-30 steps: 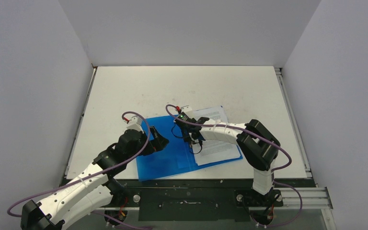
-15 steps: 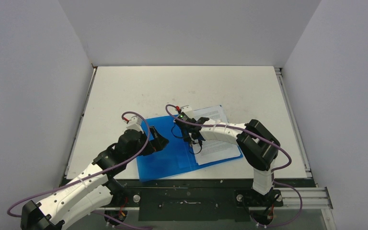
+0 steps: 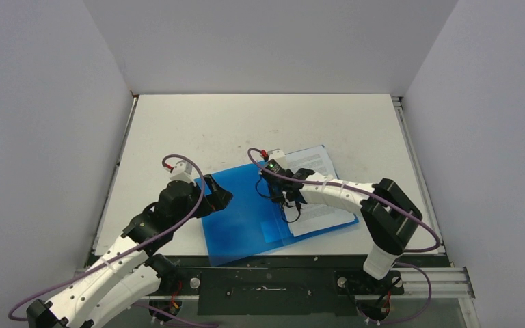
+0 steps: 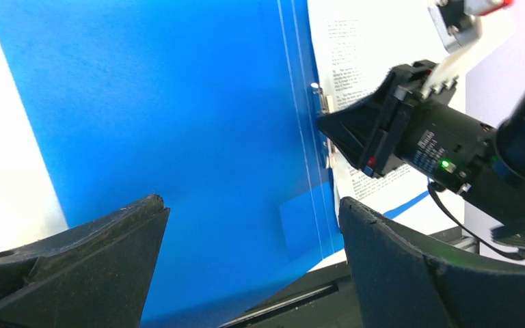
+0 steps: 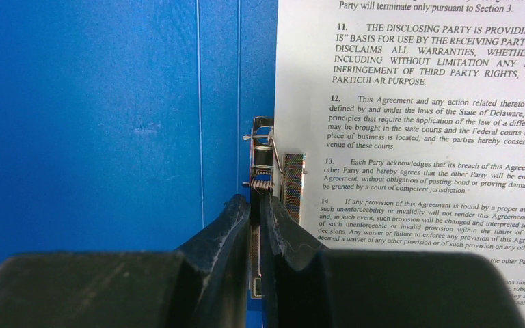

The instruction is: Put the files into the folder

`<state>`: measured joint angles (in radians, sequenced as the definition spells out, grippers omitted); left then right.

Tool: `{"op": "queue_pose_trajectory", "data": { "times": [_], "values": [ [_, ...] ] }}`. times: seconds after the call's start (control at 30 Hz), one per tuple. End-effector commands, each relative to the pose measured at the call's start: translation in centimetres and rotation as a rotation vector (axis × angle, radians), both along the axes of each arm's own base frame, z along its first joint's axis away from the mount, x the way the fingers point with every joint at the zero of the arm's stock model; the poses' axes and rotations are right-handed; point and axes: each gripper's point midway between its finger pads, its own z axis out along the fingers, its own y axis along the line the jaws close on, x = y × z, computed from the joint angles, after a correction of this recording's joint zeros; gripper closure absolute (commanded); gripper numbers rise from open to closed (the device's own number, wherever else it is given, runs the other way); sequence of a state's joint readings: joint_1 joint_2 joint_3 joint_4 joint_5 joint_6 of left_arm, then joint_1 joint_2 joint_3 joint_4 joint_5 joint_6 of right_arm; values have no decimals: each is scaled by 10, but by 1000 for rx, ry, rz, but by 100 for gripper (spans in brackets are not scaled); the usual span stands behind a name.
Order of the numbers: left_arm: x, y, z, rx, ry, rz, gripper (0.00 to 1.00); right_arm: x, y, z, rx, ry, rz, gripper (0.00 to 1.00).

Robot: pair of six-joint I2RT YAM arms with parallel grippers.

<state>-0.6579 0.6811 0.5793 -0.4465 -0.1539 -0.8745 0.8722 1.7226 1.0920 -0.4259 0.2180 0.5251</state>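
Note:
The blue folder [image 3: 246, 215] is open, its spine lifted a little off the table. The files [image 3: 328, 213] lie as white printed sheets on its right half. My right gripper [image 3: 289, 199] is at the spine. In the right wrist view it [image 5: 260, 199] is shut on the metal clip [image 5: 264, 160], with the files [image 5: 417, 137] to the right and the blue cover [image 5: 109, 123] to the left. My left gripper [image 3: 220, 197] is open and empty over the folder's left edge. In the left wrist view it [image 4: 249, 205] hovers above the blue cover [image 4: 178, 102], apart from it.
The black front rail [image 3: 266, 273] runs just below the folder's near edge. White walls close the table on the left, back and right. White table surface [image 3: 246, 123] lies beyond the folder.
The folder with the files has shifted a little right and up, with my right gripper on its spine. My left gripper has drawn back slightly to the left.

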Motion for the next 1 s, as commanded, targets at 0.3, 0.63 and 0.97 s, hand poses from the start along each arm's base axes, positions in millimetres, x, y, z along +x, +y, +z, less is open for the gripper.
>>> {"op": "queue_pose_trajectory", "data": {
  "times": [0.3,0.63,0.97],
  "values": [
    [4,37,38,60,-71,72,4,10,-30,86,111,-169,-46,95],
    [-6,21,34,-27,-46,-1,4,4,-35,127,180,-218,-43,95],
    [-19,-1,25,-129,-5,-95,0,-2,-35,135,210,-216,-40,95]
  ]
}}
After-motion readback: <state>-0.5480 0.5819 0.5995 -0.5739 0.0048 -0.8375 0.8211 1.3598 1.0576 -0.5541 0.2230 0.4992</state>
